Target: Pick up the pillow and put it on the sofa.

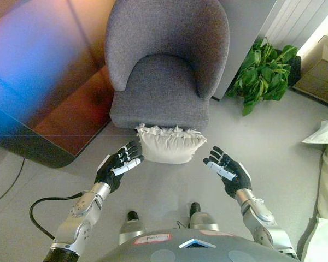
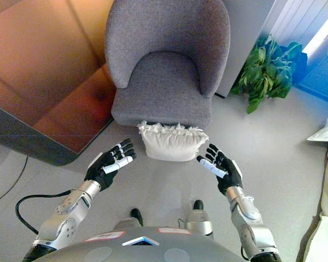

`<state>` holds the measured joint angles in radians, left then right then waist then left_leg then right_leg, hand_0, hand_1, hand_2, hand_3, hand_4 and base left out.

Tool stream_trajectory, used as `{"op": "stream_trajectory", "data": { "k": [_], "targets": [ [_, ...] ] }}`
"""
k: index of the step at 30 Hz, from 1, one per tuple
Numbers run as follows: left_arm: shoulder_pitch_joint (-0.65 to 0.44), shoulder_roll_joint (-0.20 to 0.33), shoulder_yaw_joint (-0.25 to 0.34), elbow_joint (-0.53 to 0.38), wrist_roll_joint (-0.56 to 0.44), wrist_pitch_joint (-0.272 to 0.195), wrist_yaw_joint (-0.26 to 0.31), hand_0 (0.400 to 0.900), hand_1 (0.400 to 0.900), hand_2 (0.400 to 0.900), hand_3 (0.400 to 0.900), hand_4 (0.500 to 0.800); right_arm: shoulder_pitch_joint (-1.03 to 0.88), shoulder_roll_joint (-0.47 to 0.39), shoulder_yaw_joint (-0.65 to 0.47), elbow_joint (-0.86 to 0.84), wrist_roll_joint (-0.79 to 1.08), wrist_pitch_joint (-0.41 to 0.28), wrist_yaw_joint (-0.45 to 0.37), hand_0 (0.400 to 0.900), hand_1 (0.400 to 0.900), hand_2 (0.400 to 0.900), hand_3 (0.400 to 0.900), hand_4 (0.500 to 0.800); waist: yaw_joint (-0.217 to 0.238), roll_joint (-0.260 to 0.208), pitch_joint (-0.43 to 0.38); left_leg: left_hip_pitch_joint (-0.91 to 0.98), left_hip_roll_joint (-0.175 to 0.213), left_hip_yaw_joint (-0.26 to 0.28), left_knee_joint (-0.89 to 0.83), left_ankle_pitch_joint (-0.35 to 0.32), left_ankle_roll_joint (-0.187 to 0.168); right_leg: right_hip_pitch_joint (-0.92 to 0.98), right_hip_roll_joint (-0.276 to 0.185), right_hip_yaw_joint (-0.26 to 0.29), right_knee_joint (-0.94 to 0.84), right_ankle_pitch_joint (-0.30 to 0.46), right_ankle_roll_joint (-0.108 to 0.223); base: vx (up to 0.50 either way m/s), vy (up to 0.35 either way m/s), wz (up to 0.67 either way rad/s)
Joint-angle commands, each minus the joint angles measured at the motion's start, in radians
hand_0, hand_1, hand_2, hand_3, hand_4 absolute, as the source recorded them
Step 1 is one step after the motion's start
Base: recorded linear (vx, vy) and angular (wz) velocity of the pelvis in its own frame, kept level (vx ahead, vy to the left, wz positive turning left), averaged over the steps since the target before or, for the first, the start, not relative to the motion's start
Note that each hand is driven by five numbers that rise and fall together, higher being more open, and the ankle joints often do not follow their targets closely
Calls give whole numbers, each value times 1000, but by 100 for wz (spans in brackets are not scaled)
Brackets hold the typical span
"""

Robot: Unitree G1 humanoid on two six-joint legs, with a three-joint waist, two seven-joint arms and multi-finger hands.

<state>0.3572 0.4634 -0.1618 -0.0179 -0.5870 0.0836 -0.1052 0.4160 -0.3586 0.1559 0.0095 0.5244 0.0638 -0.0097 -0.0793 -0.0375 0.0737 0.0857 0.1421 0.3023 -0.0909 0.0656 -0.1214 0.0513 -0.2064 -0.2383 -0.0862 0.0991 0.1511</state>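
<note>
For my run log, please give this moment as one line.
pillow: floor, against sofa front | left hand: open, beside pillow | right hand: open, apart

1. You see a sofa [image 1: 167, 65] covered in matt grey woven cloth with a slightly rough look.
2. The pillow [image 1: 165, 144] is cream cloth, soft, with a fringed top edge.
3. The floor [image 1: 169, 185] looks smooth, pale and matt.
4. The table [image 1: 49, 82] top shines like glossy brown wood.
</note>
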Motion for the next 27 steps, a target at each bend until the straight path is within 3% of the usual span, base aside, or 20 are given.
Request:
{"op": "stream_trajectory", "data": {
  "k": [1,17,27],
  "targets": [
    [-88,-8,47,-87,-32,-123,22,900,900,900,900,800,-79,-14,-23,-87,3,-63,15,900,900,900,900,800,6,17,-16,29,-51,38,15,-79,75,-27,28,-11,-1,9,20,11,6,-3],
    [-100,17,24,-106,-25,-104,-7,900,900,900,900,800,-75,-33,-20,-107,-14,-38,-15,900,900,900,900,800,-2,15,-11,44,-50,67,19,-89,84,-10,26,-29,2,-5,21,1,0,0],
    [-86,17,31,-111,-25,-103,-9,900,900,900,900,800,-70,-43,-16,-108,-50,-37,11,900,900,900,900,800,2,11,-10,46,-43,69,25,-89,82,-2,35,-29,1,-15,13,9,-15,-1]
  ]
}}
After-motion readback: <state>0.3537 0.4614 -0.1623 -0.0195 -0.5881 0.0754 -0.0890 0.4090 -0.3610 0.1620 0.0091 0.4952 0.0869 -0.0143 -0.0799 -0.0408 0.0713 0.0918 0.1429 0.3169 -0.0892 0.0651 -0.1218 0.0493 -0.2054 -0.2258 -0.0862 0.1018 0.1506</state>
